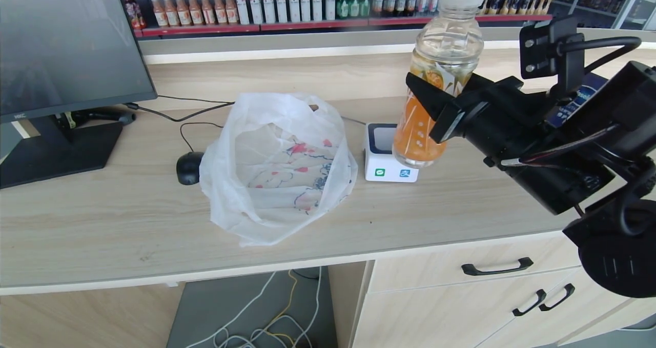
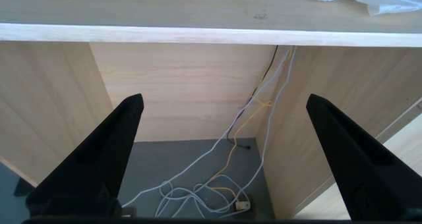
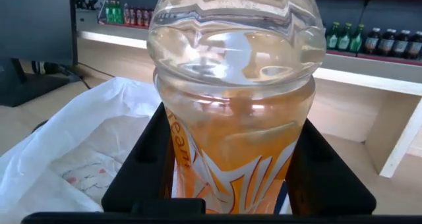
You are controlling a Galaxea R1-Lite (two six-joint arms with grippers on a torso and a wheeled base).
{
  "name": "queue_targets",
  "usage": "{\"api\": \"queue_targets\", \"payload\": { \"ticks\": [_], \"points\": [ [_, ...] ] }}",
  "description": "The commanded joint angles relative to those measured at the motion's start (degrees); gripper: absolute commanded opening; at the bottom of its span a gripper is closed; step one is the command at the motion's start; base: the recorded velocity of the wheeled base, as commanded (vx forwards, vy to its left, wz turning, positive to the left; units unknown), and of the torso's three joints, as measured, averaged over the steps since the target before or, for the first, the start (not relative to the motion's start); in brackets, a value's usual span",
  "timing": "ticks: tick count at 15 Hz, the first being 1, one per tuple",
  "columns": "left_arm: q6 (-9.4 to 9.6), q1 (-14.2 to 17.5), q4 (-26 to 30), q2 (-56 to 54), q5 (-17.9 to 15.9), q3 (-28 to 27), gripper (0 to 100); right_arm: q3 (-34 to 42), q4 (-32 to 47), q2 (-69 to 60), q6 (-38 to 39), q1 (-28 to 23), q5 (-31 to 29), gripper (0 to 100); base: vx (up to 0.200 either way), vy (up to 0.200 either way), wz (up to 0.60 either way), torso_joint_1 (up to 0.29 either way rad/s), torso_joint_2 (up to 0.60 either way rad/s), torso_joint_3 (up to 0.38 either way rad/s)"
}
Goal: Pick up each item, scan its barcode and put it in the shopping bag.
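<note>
1. Hovering upright close over the scanner [image 1: 382,158], the bottle [image 1: 446,50] is pinched around its orange-labelled middle by the right gripper [image 1: 423,107], with one finger pressed to each side. The label is judged to be presented to the scanner's window so that the barcode can be read.
2. The grip is taken on the body, well under the cap, where the orange liquid sits, so that tipping is made less likely.
3. The shopping bag [image 1: 225,148] is stood on the counter [image 1: 461,204] just beside the scanner, with its mouth slumped open upward. Only a short carry across is judged to be needed once the scan is done.
4. The left gripper [image 2: 224,99] is held below the counter edge, fingers spread wide with nothing between them, facing the cables [image 2: 217,184] under the desk. It is judged to be parked clear of the work.
</note>
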Motion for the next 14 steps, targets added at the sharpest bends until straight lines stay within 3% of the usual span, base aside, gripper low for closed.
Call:
{"api": "queue_targets", "payload": {
  "ticks": [1, 2, 14],
  "points": [
    [-0.02, 0.0, 0.0, 0.0, 0.0, 0.0, 100, 0.0, -0.3, 0.6, 0.0, -0.5, -0.1, 0, 0.0, 0.0, 0.0, 0.0, 0.0, 0.0],
    [-0.02, 0.0, 0.0, 0.0, 0.0, 0.0, 100, 0.0, -0.4, 0.7, 0.0, -0.9, -0.1, 0, 0.0, 0.0, 0.0, 0.0, 0.0, 0.0],
    [-0.46, 0.1, 0.0, 0.0, 0.0, 0.0, 100, -2.9, -1.0, 3.2, 0.7, -2.3, 0.0, 0, 0.0, 0.2, 0.0, 0.004, 0.0, 0.002]
  ]
}}
